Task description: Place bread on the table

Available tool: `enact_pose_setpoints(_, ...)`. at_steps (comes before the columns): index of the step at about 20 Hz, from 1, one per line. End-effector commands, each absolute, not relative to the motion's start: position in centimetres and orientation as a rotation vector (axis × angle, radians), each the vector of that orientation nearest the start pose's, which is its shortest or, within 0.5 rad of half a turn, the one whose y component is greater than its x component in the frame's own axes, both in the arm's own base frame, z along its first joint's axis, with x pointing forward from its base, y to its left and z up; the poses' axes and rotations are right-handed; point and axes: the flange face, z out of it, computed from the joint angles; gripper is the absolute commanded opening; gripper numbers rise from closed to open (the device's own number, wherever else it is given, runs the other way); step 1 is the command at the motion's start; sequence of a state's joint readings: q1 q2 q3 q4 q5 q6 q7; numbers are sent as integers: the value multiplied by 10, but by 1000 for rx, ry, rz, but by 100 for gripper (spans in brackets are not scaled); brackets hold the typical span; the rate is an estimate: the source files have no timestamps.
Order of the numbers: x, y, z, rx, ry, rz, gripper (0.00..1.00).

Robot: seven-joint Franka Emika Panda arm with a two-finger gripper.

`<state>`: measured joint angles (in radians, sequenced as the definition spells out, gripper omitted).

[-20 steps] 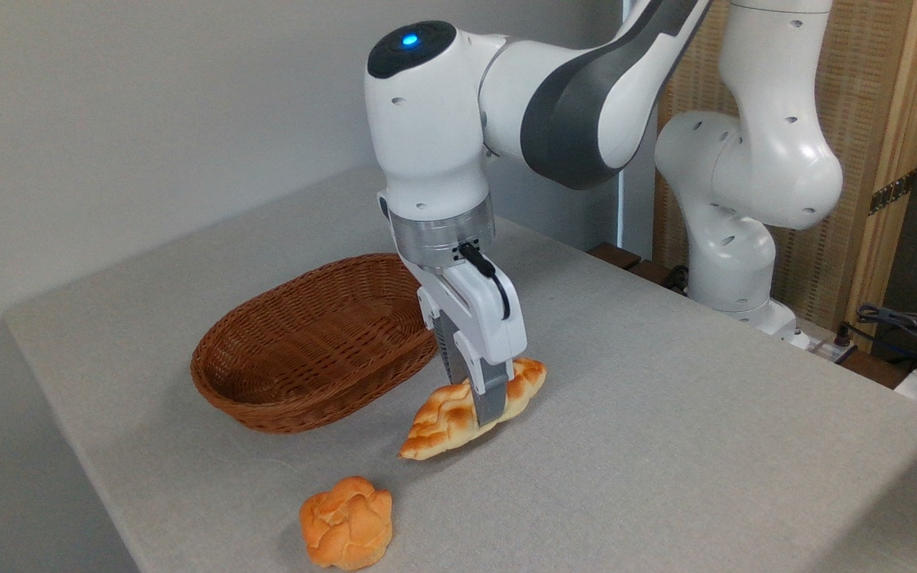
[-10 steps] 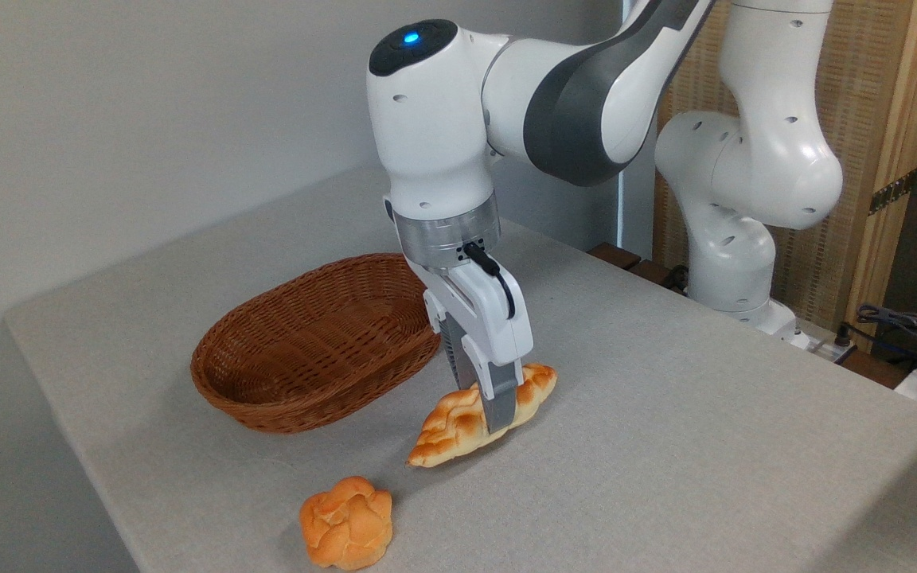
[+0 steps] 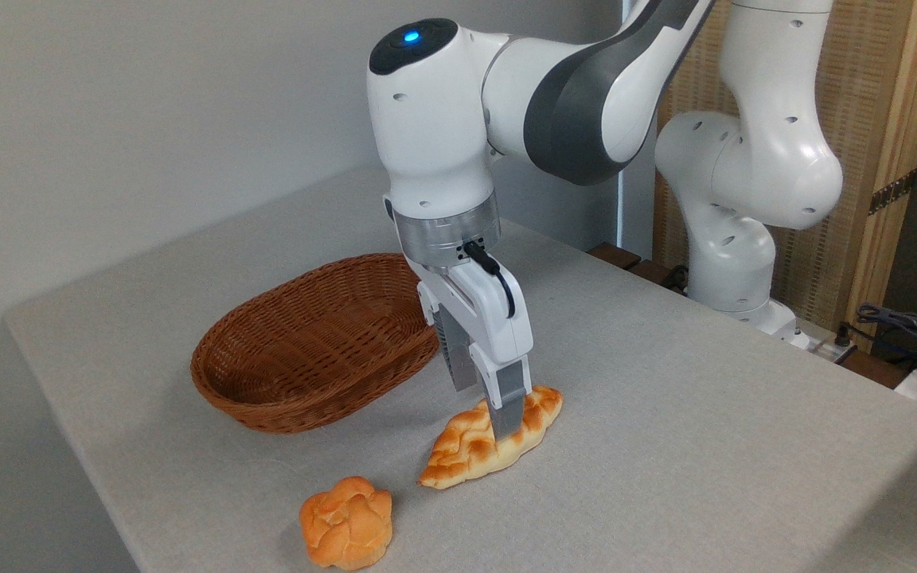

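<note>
White glossy Panda arm (image 3: 586, 87), dark grey joint bands, blue LED on top, silver wrist ring, black cable, grey fingers (image 3: 506, 410).

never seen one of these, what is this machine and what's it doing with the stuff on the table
It is a white robot arm, filmed by one fixed camera looking across the table from the front. At its tip is a two-finger gripper, open at a braided bread that looks to be touching the grey cloth or just above it. On the cloth also lie a small round bun nearer the camera and a brown wicker basket to the left; what shows of its inside is empty. The arm's base stands behind the table on the right.
</note>
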<state>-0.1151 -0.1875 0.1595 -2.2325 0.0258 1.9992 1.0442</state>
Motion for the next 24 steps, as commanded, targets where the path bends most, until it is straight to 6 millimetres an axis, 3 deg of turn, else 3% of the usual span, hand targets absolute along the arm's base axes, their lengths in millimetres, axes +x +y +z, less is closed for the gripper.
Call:
enact_pose_setpoints(1,485,27,482,-2787,1491,18,100)
enact_pose_setpoints(6,503,4,562,-2883,1310,-44,100)
enact_pose_setpoints(10,530,-8,622,-2986,1202,-131,100)
enact_pose_setpoints(13,549,-22,628,-3005,1126,-114,100)
enact_pose_setpoints(18,554,-45,618,-3012,1084,-69,100)
enact_pose_setpoints(24,560,-46,618,-3015,1087,-37,100)
